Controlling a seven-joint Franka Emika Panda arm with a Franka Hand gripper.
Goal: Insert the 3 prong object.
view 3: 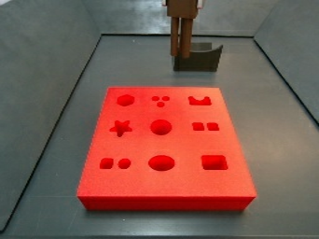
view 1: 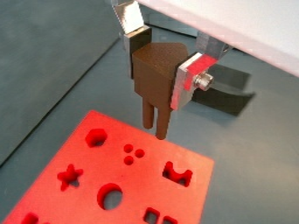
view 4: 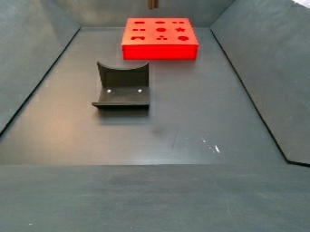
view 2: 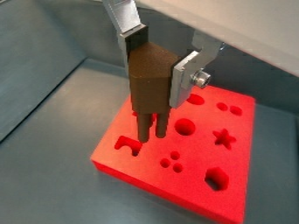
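My gripper (view 1: 162,66) is shut on the 3 prong object (view 1: 152,83), a dark brown peg with thin prongs pointing down. It also shows in the other wrist view, gripper (view 2: 160,66) and peg (view 2: 149,87). The peg hangs above the red board (view 1: 117,179), apart from it, with its prong tips over the board's edge region (view 2: 146,136). The board's cluster of three small round holes (view 1: 133,155) lies a little away from the prongs. In a side view the gripper (view 3: 184,7) holds the peg (view 3: 182,42) above the board's far side (view 3: 162,145).
The fixture (view 3: 197,58), a dark bracket, stands on the grey floor beyond the board; it also shows in a side view (view 4: 122,86) and a wrist view (view 1: 222,92). The red board (view 4: 160,38) has several other shaped cutouts. Sloping bin walls (view 3: 75,84) border the floor.
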